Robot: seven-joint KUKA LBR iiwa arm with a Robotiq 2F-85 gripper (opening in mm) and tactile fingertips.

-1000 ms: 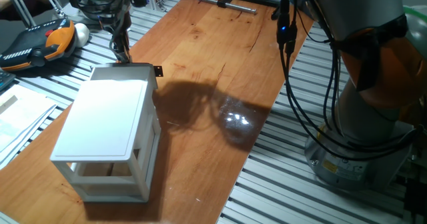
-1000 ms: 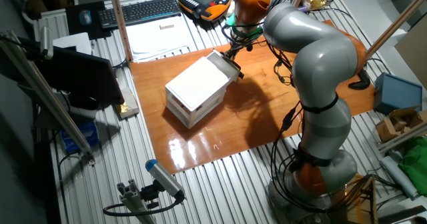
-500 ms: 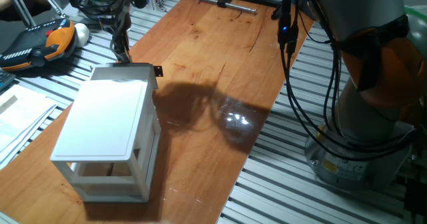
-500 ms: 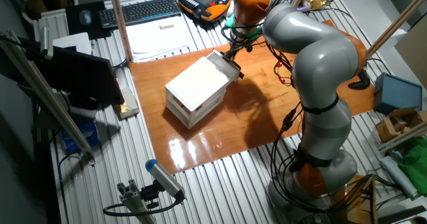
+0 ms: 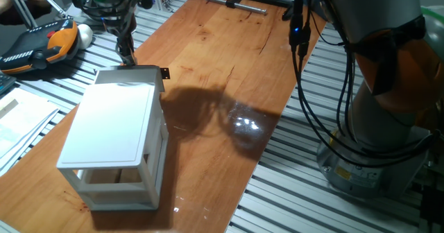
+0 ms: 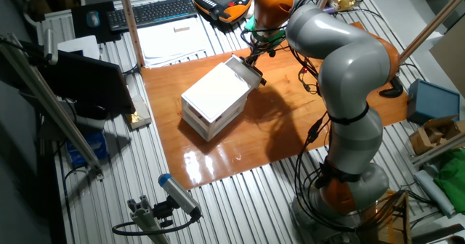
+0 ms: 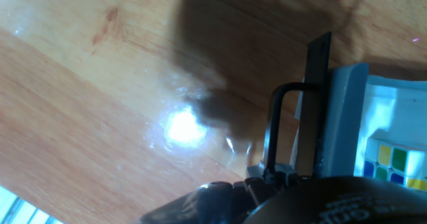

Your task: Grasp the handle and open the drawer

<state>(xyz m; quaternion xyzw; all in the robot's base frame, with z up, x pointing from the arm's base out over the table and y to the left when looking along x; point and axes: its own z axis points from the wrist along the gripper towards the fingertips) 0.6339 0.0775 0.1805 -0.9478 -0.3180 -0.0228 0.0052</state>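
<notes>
Step in hand: we judge the pull is under way; the drawer [image 7: 390, 127] already shows coloured squares inside.
Gripper [image 5: 125, 51]: at the cabinet's [image 5: 111, 125] 12 o'clock edge; jaws probably pinching the handle [image 7: 287, 127], though we cannot tell for sure.
Next move: a straight draw outward, keeping the cabinet from dragging.
Count: one cabinet, one drawer, one handle, one clamp [image 5: 239, 2] at 1 o'clock, farthest.
</notes>
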